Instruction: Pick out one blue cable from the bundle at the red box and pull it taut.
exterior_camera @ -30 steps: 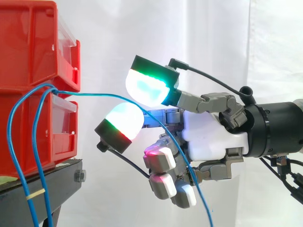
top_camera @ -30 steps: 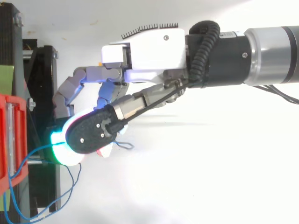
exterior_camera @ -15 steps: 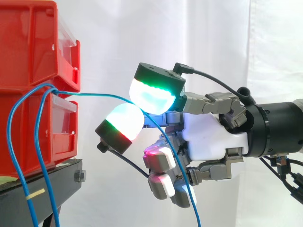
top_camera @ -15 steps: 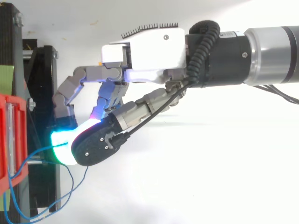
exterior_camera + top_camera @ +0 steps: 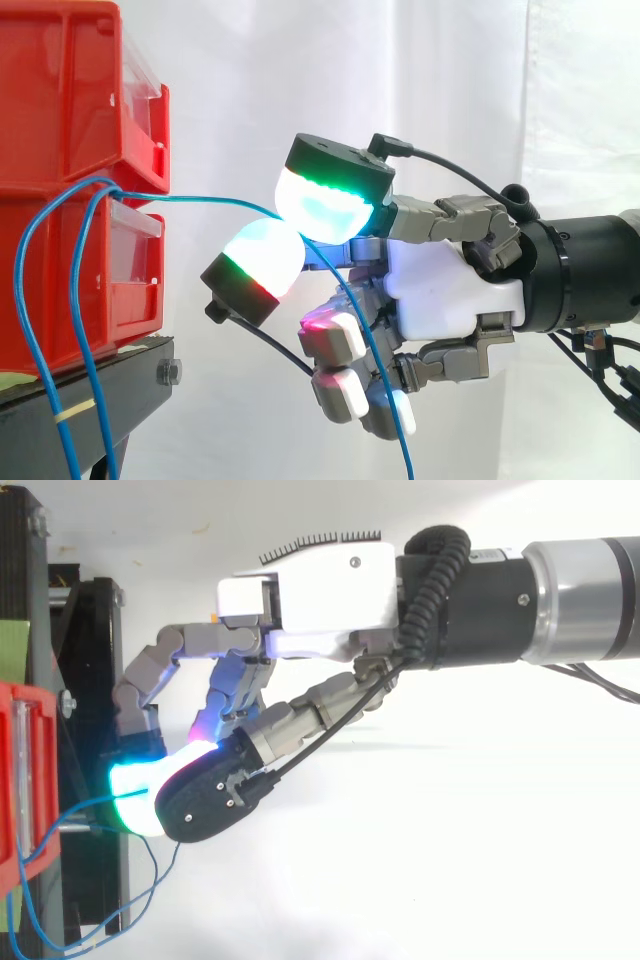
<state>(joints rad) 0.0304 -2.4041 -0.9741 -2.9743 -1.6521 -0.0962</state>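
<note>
Several thin blue cables leave the gap between the stacked red bins [image 5: 60, 120] at the left. Two hang in loops beside the bins. One blue cable [image 5: 200, 200] runs almost level to the right, passes between two glowing pads, then drops across the hand and down out of view. The hand [image 5: 450, 290] reaches in from the right, with its upper green-white pad [image 5: 325, 205] closed against the lower pad [image 5: 262, 255] and the cable pinched between them. The remaining fingers [image 5: 335, 340] curl below. From above, the hand [image 5: 310, 590] has its pads meeting beside the bin's edge [image 5: 20, 780].
The bins rest on a black stand [image 5: 110, 390] with a bolt at its corner. A white curtain hangs behind. The slack blue loops [image 5: 150, 880] lie just under the pads in the top view. Open space lies under the hand and to the right of the stand.
The upper pad has swung over and closed down toward the lower pad around the cable. The hanging part of the cable has shifted left across the curled fingers. The arm stays put.
</note>
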